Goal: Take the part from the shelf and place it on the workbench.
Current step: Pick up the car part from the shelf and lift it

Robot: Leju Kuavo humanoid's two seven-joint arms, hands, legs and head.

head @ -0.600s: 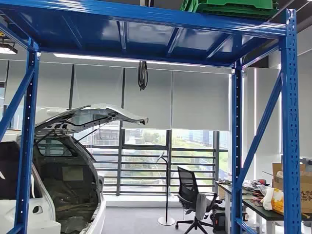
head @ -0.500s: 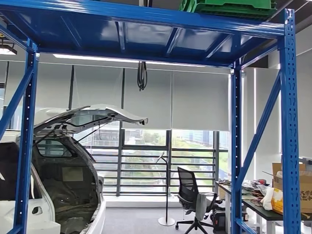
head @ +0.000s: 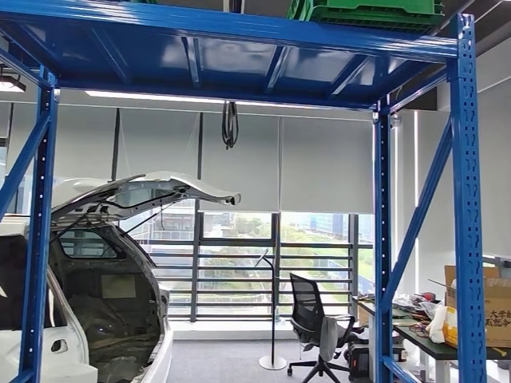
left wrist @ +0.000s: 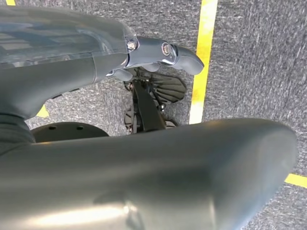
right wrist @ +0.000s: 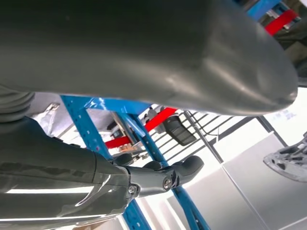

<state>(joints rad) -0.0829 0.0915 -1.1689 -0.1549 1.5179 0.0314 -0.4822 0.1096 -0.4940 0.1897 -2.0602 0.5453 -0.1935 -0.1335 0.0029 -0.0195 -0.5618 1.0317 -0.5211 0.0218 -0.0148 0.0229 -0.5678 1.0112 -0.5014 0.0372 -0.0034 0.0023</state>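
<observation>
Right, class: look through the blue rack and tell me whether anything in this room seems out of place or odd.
A white car stands indoors behind the blue rack, tailgate raised, near an office chair and a cluttered desk. Odd for an office-like room; nothing looks spilled or broken.

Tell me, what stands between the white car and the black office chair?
In the head view, a thin floor stand on a round base stands between the white car and the black office chair, before the window railing.

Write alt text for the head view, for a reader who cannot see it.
A blue steel shelf frame fills the view, its top deck overhead carrying a green crate at the upper right. Through the frame stand a white car with its rear hatch raised on the left, a black office chair by the windows, and a cluttered desk with a cardboard box on the right.
</observation>
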